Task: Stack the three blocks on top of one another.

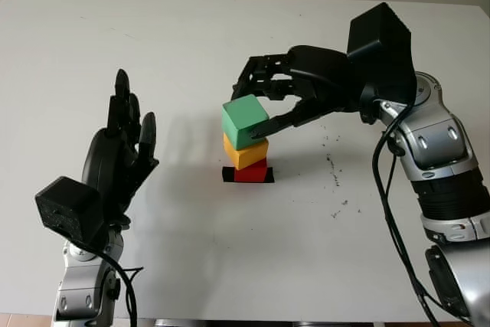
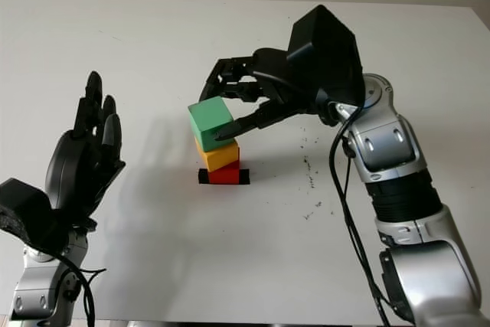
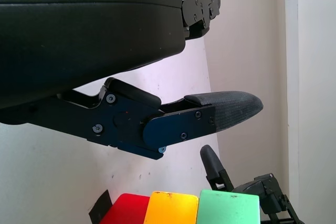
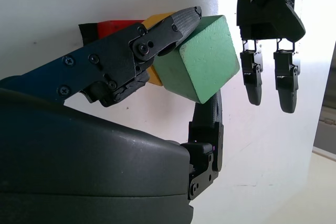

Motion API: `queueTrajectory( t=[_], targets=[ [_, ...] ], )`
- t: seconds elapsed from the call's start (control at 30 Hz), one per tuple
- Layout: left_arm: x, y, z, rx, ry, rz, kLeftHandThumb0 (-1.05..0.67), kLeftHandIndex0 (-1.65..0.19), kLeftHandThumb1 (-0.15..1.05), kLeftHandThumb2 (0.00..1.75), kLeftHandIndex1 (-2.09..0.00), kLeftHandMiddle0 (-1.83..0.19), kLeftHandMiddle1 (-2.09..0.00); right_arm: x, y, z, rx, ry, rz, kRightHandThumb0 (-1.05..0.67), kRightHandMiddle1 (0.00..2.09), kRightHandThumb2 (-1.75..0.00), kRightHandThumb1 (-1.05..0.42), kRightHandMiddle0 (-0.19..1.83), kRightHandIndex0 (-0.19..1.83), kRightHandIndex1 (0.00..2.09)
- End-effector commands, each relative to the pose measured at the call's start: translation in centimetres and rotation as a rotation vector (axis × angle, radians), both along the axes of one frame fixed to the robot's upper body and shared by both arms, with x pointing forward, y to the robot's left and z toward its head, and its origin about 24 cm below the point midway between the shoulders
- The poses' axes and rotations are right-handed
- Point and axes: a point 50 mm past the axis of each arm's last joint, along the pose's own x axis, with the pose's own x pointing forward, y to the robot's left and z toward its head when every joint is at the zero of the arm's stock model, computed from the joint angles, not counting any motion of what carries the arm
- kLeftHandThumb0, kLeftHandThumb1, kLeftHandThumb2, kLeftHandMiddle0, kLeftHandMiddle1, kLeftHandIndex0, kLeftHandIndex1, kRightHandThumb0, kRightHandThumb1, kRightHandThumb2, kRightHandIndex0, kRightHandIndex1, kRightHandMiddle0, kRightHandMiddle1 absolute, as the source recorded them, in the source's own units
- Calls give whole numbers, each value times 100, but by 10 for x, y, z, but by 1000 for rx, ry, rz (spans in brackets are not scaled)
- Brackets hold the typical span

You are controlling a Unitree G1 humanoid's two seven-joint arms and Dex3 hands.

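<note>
the stack is sitting near the middle of the white table (image 1: 92, 44): red block (image 1: 251, 172) at the bottom on a small black marker patch (image 1: 228, 175), yellow block (image 1: 246, 152) on top of it, and the green block (image 1: 245, 121) riding on top of that. all 3 are lining up in a column, though the green block is looking twisted a bit relative to the yellow one underneath.

the right hand (image 1: 279, 101) is reaching in from the right and is wrapping the green block, with the thumb (image 1: 283, 122) lying against its near right face and the other fingers (image 1: 256, 78) curling over the far side. in the right wrist view the thumb (image 4: 157, 38) is pressing on the block's face, so i'm reading it as gripping the green block, not released yet.

the left hand (image 1: 122, 155) is hanging off to the left, well apart from the stack, open and holding nothing.

handling-wise, these are looking like small light foam or painted wood cubes, stiff with flat matte faces, so probably not slippery. best hold is what it's doing: pinching 2 opposite side faces up high, keeping clear of the yellow block. my guess is the risky bit is letting go, since a dragging fingertip could be tipping the top cube or nudging the whole light column off its patch.
</note>
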Motion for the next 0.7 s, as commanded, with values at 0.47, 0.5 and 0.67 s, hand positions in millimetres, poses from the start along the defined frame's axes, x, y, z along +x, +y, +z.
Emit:
queueTrajectory(
  t=[0.47, 0.5, 0.67],
  targets=[
    [-3, 2, 2, 18, -5, 2, -70, 19, 105, 62, 0, 19, 0, -4, -6, 1, -118, -30, 89, -77, 31, -5, -86, -13, -17, 2],
    [-3, 2, 2, 15, -4, 4, -70, 19, 105, 62, 0, 19, 0, -5, -6, 2, -116, -30, 101, -79, 24, -6, -86, -16, -18, 1],
    [-3, 1, 2, 16, -5, 4, -69, 19, 105, 61, 0, 19, 0, -7, -5, 2, -49, -66, 148, -91, 1, -5, -85, -19, -19, 0]
  ],
)
